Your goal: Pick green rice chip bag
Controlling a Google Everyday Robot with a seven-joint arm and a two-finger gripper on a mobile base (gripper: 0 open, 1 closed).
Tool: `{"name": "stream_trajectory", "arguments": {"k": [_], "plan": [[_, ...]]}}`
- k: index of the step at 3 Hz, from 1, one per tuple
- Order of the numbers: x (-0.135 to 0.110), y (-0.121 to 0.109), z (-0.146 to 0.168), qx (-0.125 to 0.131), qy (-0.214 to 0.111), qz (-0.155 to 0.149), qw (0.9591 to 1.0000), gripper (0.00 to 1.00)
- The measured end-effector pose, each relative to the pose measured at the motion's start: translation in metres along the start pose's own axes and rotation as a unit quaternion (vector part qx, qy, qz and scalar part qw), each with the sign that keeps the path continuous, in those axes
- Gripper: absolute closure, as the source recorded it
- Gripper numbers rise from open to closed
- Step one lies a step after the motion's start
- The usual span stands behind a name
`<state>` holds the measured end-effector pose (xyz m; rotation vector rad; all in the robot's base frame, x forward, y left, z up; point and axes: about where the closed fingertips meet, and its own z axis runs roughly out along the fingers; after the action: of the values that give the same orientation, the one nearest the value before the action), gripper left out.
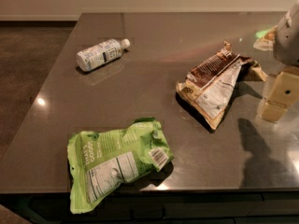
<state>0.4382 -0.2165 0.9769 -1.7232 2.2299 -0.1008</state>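
Observation:
The green rice chip bag (117,164) lies flat near the front left of the dark table (154,41), nutrition panel and barcode facing up. Its lower left corner hangs over the table's front edge. My gripper (276,101), with cream-coloured fingers under a grey arm, is at the right edge of the view above the table. It is well to the right of the green bag and apart from it, just beside the brown-and-cream bag.
A brown-and-cream snack bag (216,87) lies crumpled at centre right. A clear bottle with a white cap (100,54) lies on its side at the back left. One finger of my gripper is partly hidden behind the arm. The floor drops away at left.

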Motion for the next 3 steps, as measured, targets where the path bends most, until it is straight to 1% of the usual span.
{"name": "stream_trajectory", "arguments": {"k": [1, 2, 3], "plan": [[0.000, 0.000, 0.000, 0.000, 0.000, 0.000, 1.0000, 0.00], [-0.023, 0.000, 0.002, -0.013, -0.009, -0.008, 0.9998, 0.00], [-0.077, 0.019, 0.012, -0.029, -0.034, -0.051, 0.9977, 0.00]]}}
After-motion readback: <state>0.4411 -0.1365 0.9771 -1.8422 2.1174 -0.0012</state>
